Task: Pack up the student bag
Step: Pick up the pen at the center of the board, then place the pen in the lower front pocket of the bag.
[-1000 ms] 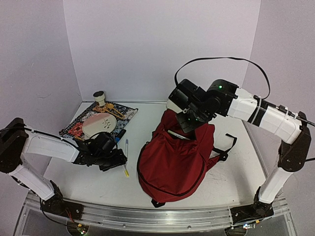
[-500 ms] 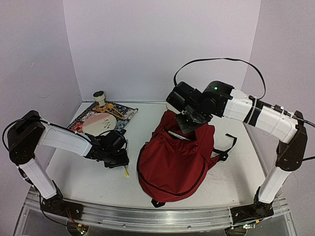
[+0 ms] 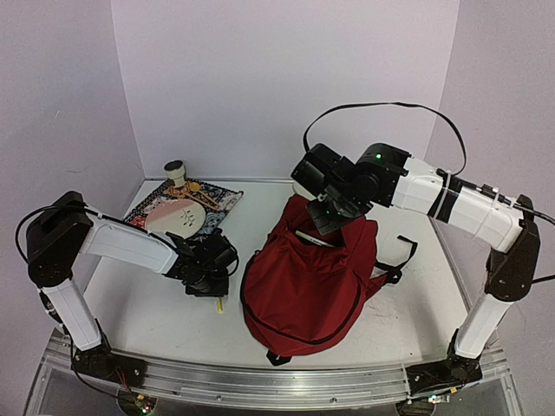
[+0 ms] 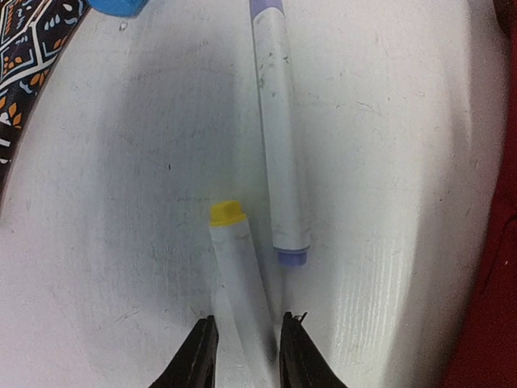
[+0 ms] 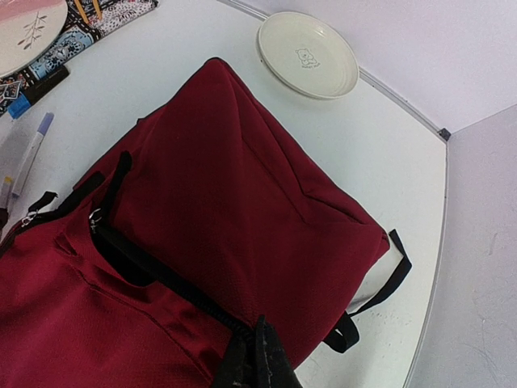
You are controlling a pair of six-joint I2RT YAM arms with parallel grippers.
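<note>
1. Over the last second the left gripper [image 4: 247, 339] has slid along the table [image 4: 388, 162] toward the bag and settled over the markers. Its jaws now stand narrowly spread astride the yellow-capped marker [image 4: 237, 267], which lies flat. We cannot tell whether the pads touch it yet. We judge a pick is about to begin, and that this is an item meant for the bag.
2. The left wrist view shows the purple-capped marker [image 4: 275, 137] lying just beside the yellow one. From overhead the gripper covers both, and only a yellow tip pokes out.
3. The student bag [image 3: 303, 286] sits mid-table, right of the markers, and has not shifted.
4. The right gripper [image 5: 257, 360] has barely moved. Its fingers are pressed together on the black zipper edge at the bag's mouth, and we judge it is holding the opening up.
5. The right wrist view also shows a white dish [image 5: 308, 55] beyond the bag, which the arm largely covers overhead.
</note>
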